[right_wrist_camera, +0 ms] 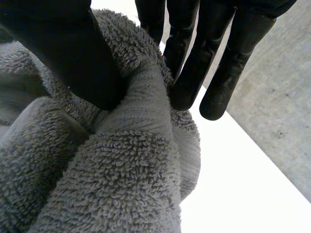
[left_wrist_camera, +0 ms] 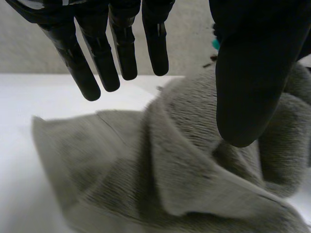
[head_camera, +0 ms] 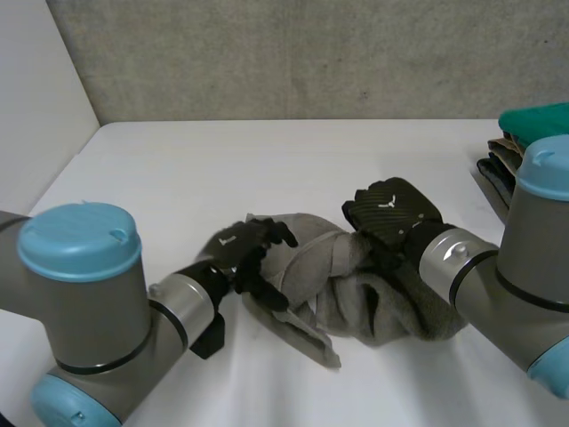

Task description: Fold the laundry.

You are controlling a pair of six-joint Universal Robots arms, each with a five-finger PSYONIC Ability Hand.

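A crumpled grey towel (head_camera: 356,294) lies bunched on the white table (head_camera: 267,160) between both hands. My left hand (head_camera: 252,253) hovers at the towel's left edge, where a flat flap sticks out. In the left wrist view its fingers (left_wrist_camera: 97,53) are straight and spread, its thumb is held apart, and the towel (left_wrist_camera: 184,160) lies below with nothing gripped. My right hand (head_camera: 391,209) rests on the upper right of the bundle. In the right wrist view its thumb (right_wrist_camera: 63,43) and fingers pinch a raised ridge of the towel (right_wrist_camera: 121,184).
A stack of folded cloths (head_camera: 511,160) with a green one (head_camera: 538,120) on top sits at the table's far right edge. A grey wall (head_camera: 293,53) stands behind the table. The table's left edge runs diagonally near my left arm.
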